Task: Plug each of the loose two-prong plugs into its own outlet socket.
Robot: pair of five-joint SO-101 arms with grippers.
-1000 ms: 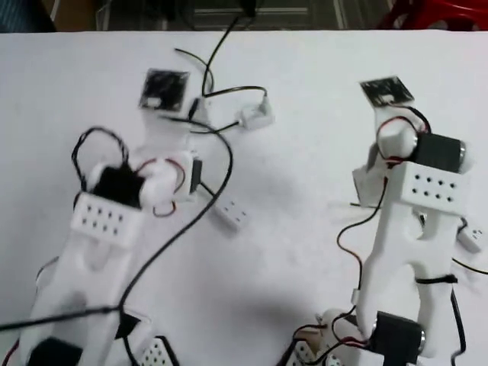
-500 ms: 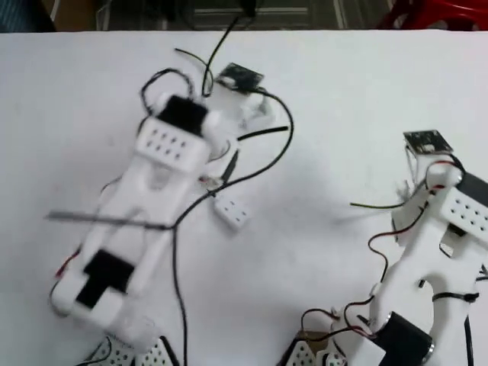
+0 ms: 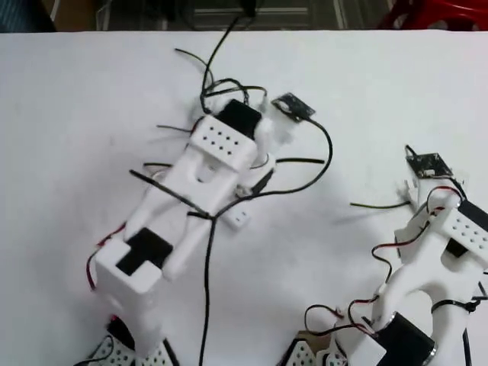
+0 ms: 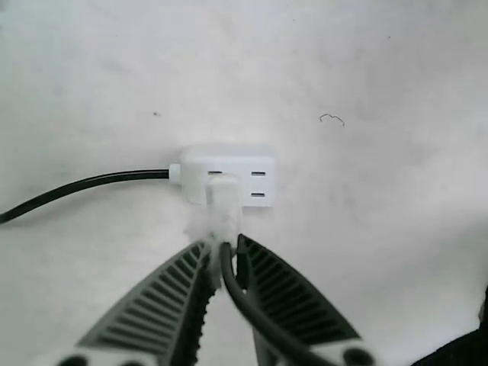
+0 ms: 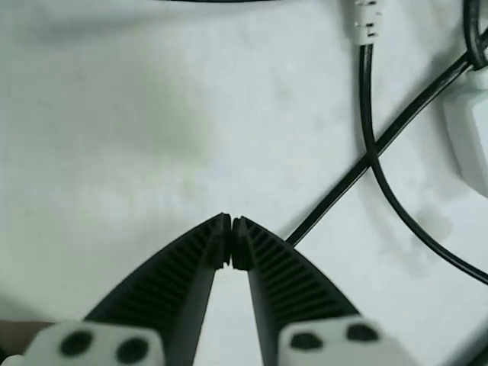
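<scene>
Two-prong plug (image 4: 223, 200) is being held nose-first at the face of the white outlet socket block (image 4: 255, 162), at the slot pair nearest the block's black cord (image 4: 84, 185); seating depth, if any, cannot be told. One more slot pair is showing beside it, with no legible marking. The left tool (image 4: 226, 252) is pinching the plug's rear end, where its black lead is running out between the fingers. The block is lying flat on the white desk (image 4: 381, 76). The right tool (image 5: 230, 229) is hanging pressed together, gripping nothing, near crossing black cables (image 5: 366, 160). A second socket block (image 3: 239, 217) is lying beside the right arm.
</scene>
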